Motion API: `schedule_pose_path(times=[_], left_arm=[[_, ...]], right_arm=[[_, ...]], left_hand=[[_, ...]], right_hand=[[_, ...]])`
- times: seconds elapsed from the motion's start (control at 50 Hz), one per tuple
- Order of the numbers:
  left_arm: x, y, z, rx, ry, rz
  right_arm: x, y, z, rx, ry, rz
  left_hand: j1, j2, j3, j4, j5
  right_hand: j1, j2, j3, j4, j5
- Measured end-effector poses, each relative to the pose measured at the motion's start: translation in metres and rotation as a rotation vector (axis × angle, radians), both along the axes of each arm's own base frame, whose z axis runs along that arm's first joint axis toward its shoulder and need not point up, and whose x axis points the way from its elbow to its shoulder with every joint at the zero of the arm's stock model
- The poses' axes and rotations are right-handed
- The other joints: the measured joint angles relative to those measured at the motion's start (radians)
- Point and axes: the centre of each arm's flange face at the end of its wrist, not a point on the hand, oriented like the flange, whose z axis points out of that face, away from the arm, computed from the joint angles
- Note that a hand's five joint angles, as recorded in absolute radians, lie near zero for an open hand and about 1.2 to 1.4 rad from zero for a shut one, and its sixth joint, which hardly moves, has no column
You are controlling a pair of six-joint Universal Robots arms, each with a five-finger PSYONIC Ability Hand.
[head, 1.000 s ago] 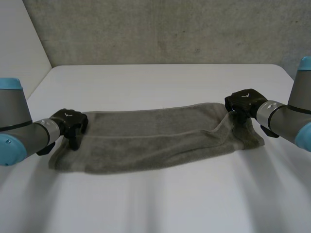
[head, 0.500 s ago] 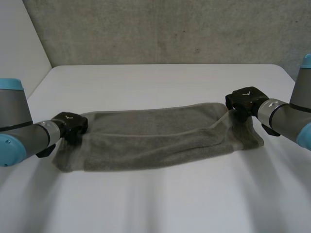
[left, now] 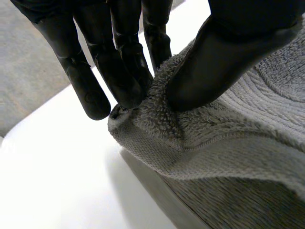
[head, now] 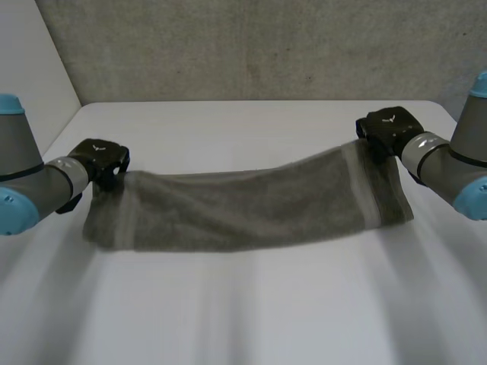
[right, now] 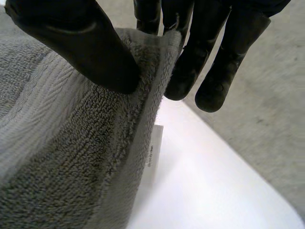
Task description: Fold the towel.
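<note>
**Both far corners pinched, middle sagging**

Each end of the long grey terry-cloth towel (head: 243, 209) is held up off the white table (head: 251, 312). Its middle dips between the ends and its near edge rests on the tabletop. The black left hand (head: 97, 156) grips the far left corner, with the thumb pressing the cloth against the fingers (left: 119, 67). The black right hand (head: 389, 125) clamps the far right corner the same way, where a small white label (right: 153, 148) hangs from the hem.
</note>
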Motion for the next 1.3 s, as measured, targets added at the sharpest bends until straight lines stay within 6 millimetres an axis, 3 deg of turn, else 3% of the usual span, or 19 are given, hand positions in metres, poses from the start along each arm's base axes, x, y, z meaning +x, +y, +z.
schedule_pose_path(times=[0.18,0.32,0.36,0.4,0.48,0.5,0.52,0.56,0.72,0.82,0.9,1.0,1.08,1.3], left_arm=[[-0.002,-0.030,-0.010,-0.040,0.027,0.051],[-0.004,-0.037,-0.018,-0.043,0.020,0.071],[-0.004,-0.037,-0.020,-0.040,0.018,0.070],[-0.005,-0.036,-0.021,-0.036,0.016,0.069],[-0.006,-0.033,-0.023,-0.026,0.012,0.070],[-0.006,-0.033,-0.023,-0.025,0.011,0.071],[-0.006,-0.032,-0.023,-0.023,0.008,0.079],[-0.005,-0.032,-0.022,-0.022,0.003,0.092],[0.001,-0.023,0.001,-0.037,0.027,0.167],[0.004,-0.008,0.025,-0.050,0.069,0.186],[0.005,0.008,0.035,-0.055,0.085,0.185],[0.001,0.028,0.034,-0.059,0.093,0.168],[-0.008,0.047,0.025,-0.066,0.102,0.137],[-0.018,0.066,0.005,-0.084,0.152,0.116]], right_arm=[[0.001,-0.033,-0.013,-0.053,0.015,-0.079],[0.000,-0.047,-0.028,-0.043,0.028,-0.104],[0.001,-0.049,-0.034,-0.035,0.033,-0.104],[0.001,-0.050,-0.039,-0.028,0.036,-0.103],[0.005,-0.048,-0.048,-0.012,0.041,-0.094],[0.006,-0.048,-0.048,-0.011,0.041,-0.094],[0.007,-0.047,-0.050,-0.008,0.043,-0.093],[0.008,-0.046,-0.050,-0.007,0.044,-0.094],[0.008,-0.033,-0.025,-0.011,0.033,-0.110],[0.000,-0.007,-0.003,0.023,0.025,-0.110],[-0.009,0.018,0.001,0.074,0.032,-0.102],[-0.019,0.038,-0.010,0.143,0.055,-0.090],[-0.029,0.048,-0.030,0.196,0.109,-0.083],[-0.043,0.036,-0.070,0.192,0.184,-0.091]], left_hand=[[0.000,0.000,0.000,0.000,0.000],[0.000,0.000,0.006,-0.001,0.000],[0.166,-0.051,-0.070,-0.093,-0.032],[0.137,-0.206,-0.233,-0.262,-0.178],[-0.425,-0.815,-0.830,-0.861,-0.806],[-0.461,-0.865,-0.883,-0.913,-0.848],[-0.538,-0.949,-0.969,-0.995,-0.950],[-0.582,-0.998,-1.020,-1.044,-1.007],[-0.582,-1.002,-1.025,-1.048,-1.020],[-0.582,-1.002,-1.025,-1.048,-1.020],[-0.582,-1.003,-1.025,-1.048,-1.020],[-0.582,-1.003,-1.025,-1.048,-1.020],[-0.584,-1.004,-1.025,-1.050,-1.021],[-0.585,-1.008,-1.035,-1.058,-1.028]], right_hand=[[0.000,0.000,0.000,0.000,0.000],[0.000,0.000,0.000,0.000,0.000],[0.000,0.000,0.000,0.000,0.000],[-0.014,-0.007,-0.008,-0.010,-0.011],[-0.648,-0.647,-0.608,-0.610,-0.648],[-0.725,-0.728,-0.653,-0.688,-0.733],[-0.930,-0.938,-0.664,-0.913,-0.973],[-1.069,-1.065,-0.664,-1.048,-1.103],[-1.117,-1.084,-0.664,-1.076,-1.114],[-1.118,-1.084,-0.664,-1.076,-1.114],[-1.118,-1.084,-0.664,-1.079,-1.114],[-1.116,-1.082,-0.664,-1.078,-1.112],[-1.036,-1.013,-0.664,-1.030,-1.030],[-0.786,-0.747,-0.664,-0.764,-0.773]])
